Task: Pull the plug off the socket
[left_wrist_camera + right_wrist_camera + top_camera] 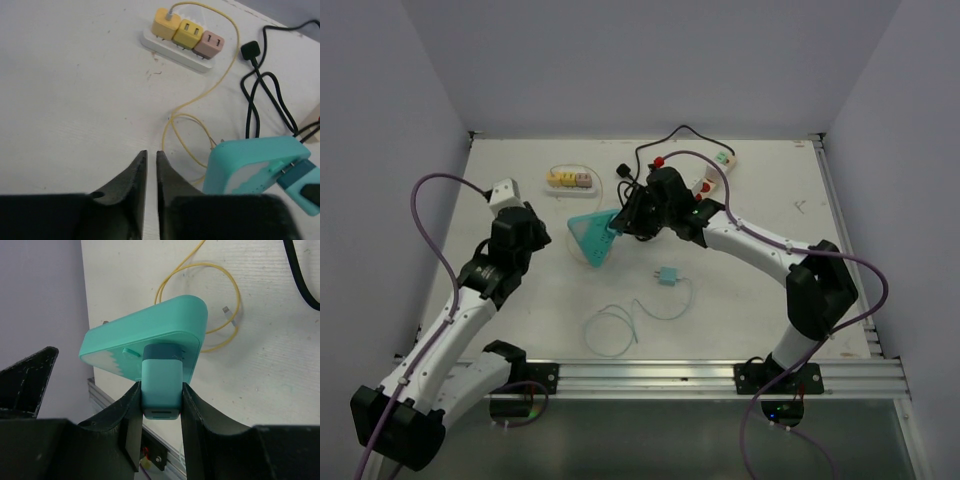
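Teal rectangular plug [161, 380], seated in the teal triangular socket [150, 330], is clamped in my right gripper [160, 388]; my left gripper [151, 155] hangs closed and empty over the white table [75, 90].

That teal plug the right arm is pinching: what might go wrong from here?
1. Nothing seems to hold down the socket. The left tool is shut and apart from it, so the socket may simply follow the plug when the right tool pulls.
2. The yellow cable loops on the table below the socket and might get hit if the socket falls.
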You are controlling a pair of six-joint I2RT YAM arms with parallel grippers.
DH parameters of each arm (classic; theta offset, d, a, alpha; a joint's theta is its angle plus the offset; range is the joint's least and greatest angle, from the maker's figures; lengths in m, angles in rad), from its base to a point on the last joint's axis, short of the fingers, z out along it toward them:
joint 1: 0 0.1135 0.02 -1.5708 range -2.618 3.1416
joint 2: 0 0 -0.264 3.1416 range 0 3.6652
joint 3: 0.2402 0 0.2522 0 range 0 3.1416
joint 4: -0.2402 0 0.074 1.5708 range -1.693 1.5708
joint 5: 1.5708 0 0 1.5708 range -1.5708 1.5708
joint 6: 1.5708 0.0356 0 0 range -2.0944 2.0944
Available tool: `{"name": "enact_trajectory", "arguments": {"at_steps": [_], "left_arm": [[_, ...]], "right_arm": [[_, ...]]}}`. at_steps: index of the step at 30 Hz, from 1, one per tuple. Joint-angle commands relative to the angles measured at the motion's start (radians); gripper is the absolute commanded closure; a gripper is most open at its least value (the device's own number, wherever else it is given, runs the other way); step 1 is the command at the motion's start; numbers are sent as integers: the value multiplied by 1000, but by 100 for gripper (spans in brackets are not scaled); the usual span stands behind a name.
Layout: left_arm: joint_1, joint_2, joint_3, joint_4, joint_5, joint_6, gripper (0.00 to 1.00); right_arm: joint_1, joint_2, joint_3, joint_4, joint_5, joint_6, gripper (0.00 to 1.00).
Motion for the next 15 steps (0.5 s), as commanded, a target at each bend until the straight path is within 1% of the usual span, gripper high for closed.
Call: {"name": "enact_trajectory", "arguments": {"at_steps": [1,2,3,4,5,6,8,9,11,12,15], "left_arm": [[2,-78,-60,205,198,89,61],[2,-83,-71,230,230,106,49],[2,-85,-72,238,297,142,30],[4,-79,-74,245,331,165,23],[4,-72,-72,248,363,184,18],[4,-65,-65,247,414,218,10],[4,-43,-55,238,446,245,5],[4,-36,-46,238,493,277,1],[4,-4,-29,221,541,308,0],[4,12,-4,212,596,337,0],[4,78,27,172,695,371,0]], "right_arm": [[-7,-40,11,37,-81,-46,100],[-10,-40,8,40,-92,-57,100],[-22,-38,5,40,-101,-82,100],[-30,-35,1,43,-133,-96,100],[-38,-33,-2,48,-150,-115,100],[-48,-32,-4,48,-167,-156,100],[-58,-29,-1,48,-216,-201,100],[-64,-30,2,46,-233,-246,100],[-67,-30,13,26,-270,-297,100],[-68,-29,24,19,-280,-348,100],[-70,-36,31,2,-325,-432,100]]}}
